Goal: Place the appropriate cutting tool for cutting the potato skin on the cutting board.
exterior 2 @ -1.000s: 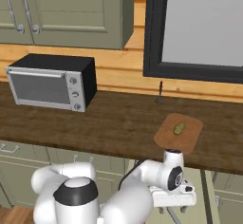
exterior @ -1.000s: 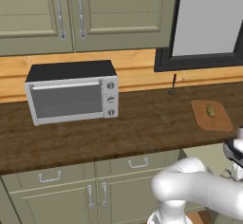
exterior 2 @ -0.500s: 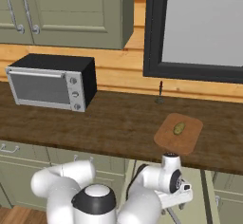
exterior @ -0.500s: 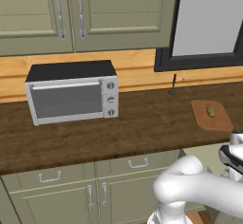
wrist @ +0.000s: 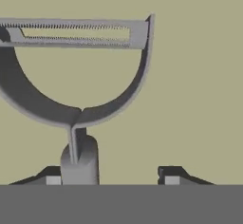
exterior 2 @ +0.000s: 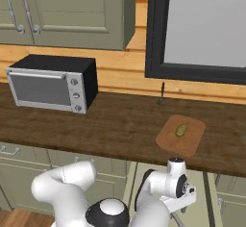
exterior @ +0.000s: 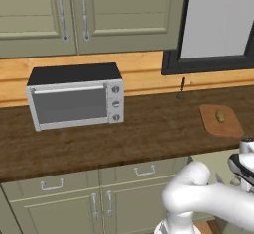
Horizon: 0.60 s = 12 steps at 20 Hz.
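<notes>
The peeler (wrist: 80, 99), light-grey metal with a forked head and a slotted blade, fills the hand view against the olive inside of an open drawer. Its handle runs down between my fingertips, against the left one (wrist: 52, 178). My gripper (wrist: 110, 178) is not yet shut on it. In the base views the gripper (exterior 2: 180, 209) (exterior: 243, 171) hangs below the counter's front edge, in front of the cutting board. The light-brown cutting board (exterior 2: 173, 142) (exterior: 213, 124) lies flat on the dark counter with the small yellowish potato (exterior 2: 181, 130) (exterior: 220, 115) on it.
A silver toaster oven (exterior: 74, 101) (exterior 2: 48, 89) stands at the left of the counter. A slim upright utensil with a dark reddish handle (exterior: 181, 87) (exterior 2: 162, 94) stands by the back wall behind the board. A dark-framed window (exterior 2: 202, 24) is above.
The hand has sunk slightly lower in front of the cabinets, not yet holding the peeler. Board, potato and toaster oven have not moved.
</notes>
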Motion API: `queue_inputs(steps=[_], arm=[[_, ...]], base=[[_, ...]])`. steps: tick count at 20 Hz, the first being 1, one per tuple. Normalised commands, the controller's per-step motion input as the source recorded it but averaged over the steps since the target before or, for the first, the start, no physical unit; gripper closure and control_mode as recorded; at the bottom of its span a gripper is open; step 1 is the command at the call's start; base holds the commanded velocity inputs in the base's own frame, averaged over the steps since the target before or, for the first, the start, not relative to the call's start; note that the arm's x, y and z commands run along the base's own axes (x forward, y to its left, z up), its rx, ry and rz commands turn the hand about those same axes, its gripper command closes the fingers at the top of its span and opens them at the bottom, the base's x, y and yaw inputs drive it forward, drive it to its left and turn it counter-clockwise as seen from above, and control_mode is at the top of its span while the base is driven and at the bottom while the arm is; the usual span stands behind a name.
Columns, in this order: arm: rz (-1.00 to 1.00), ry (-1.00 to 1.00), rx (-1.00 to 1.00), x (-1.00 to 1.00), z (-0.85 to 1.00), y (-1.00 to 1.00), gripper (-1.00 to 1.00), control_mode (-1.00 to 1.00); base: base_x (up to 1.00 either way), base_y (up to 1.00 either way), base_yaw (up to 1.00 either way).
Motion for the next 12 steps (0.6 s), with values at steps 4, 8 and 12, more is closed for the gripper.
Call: queue_inputs(steps=[4,8,12], arm=[[0.04,0.00,0.03,-0.18,-0.18,0.00,1.00,-1.00],[0.00,0.00,0.02,-0.25,0.03,0.18,1.00,-1.00],[0.00,-0.02,0.01,-0.47,0.59,0.05,1.00,-1.00]], base=[[0.00,0.00,0.00],[0.00,0.00,0.00],[0.00,0.00,0.00]])
